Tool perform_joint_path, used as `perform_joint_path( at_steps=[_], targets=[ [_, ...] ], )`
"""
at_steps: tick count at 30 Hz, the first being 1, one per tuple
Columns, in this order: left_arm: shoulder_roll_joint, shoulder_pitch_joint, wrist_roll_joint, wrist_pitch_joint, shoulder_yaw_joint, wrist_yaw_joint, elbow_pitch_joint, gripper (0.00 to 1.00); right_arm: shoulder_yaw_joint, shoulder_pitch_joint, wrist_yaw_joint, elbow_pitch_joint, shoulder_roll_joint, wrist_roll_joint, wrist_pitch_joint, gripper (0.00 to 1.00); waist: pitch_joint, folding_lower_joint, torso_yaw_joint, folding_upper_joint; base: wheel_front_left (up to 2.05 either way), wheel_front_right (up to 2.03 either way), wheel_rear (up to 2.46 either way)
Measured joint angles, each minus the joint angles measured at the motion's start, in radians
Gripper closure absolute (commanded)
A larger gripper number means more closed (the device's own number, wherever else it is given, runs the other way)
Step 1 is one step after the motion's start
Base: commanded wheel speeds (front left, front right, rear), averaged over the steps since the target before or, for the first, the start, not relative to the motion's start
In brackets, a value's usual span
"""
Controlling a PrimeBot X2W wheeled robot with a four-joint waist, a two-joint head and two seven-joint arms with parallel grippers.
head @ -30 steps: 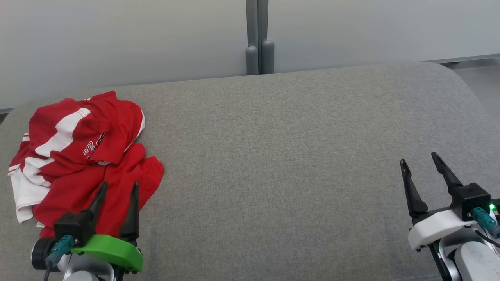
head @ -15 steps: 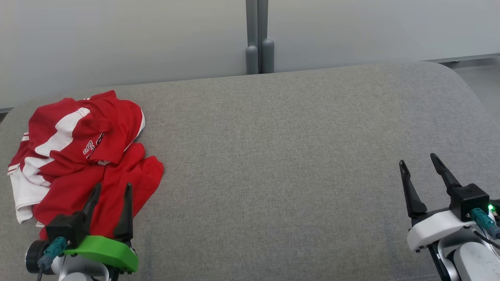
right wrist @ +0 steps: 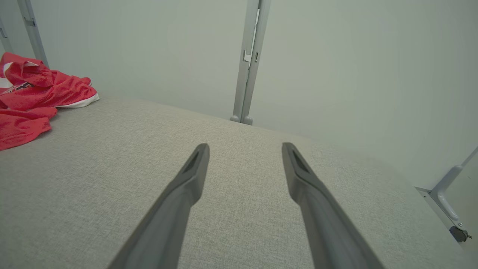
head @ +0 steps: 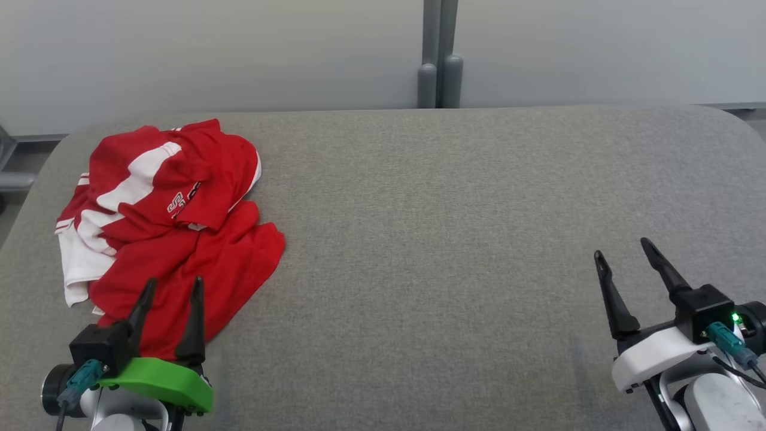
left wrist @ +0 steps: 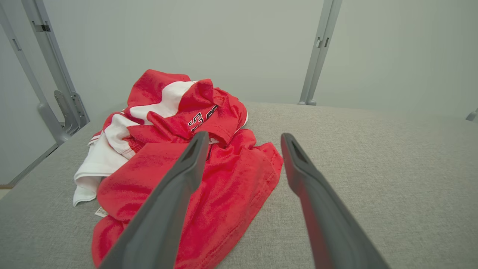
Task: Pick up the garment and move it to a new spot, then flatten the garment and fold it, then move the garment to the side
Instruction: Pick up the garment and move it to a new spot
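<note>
While all jaws gape empty, the garment lies partly under the left gripper.

red-and-white garment; grey table

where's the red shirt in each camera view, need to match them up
Head view: the red shirt lies crumpled at the left of the grey cushion.
Left wrist view: centre-left, partly behind the left tool.
Right wrist view: far left edge.
Shared landmark: the grey double post behind the cushion.
</note>
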Motion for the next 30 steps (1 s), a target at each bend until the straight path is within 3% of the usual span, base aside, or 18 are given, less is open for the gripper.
perform_joint_path(
  at_steps=[11,23,30],
  targets=[
    [-0.008,0.006,0.000,0.000,0.059,0.000,0.000,0.00,0.072,-0.024,0.049,0.001,0.029,-0.028,0.000,0.00,0.004,0.0000,0.139,0.0000,0.00,0.00,0.00],
    [-0.012,0.007,0.002,0.000,0.064,-0.001,-0.002,0.00,0.071,-0.032,0.048,-0.002,0.046,-0.034,0.000,0.00,0.014,0.0000,0.299,0.0000,0.00,0.00,0.00],
    [-0.013,0.007,-0.002,0.000,0.109,-0.001,-0.012,0.00,0.092,-0.069,0.049,-0.002,0.054,-0.044,0.000,0.00,0.052,0.0000,0.324,0.0000,0.00,0.00,0.00]
  ],
)
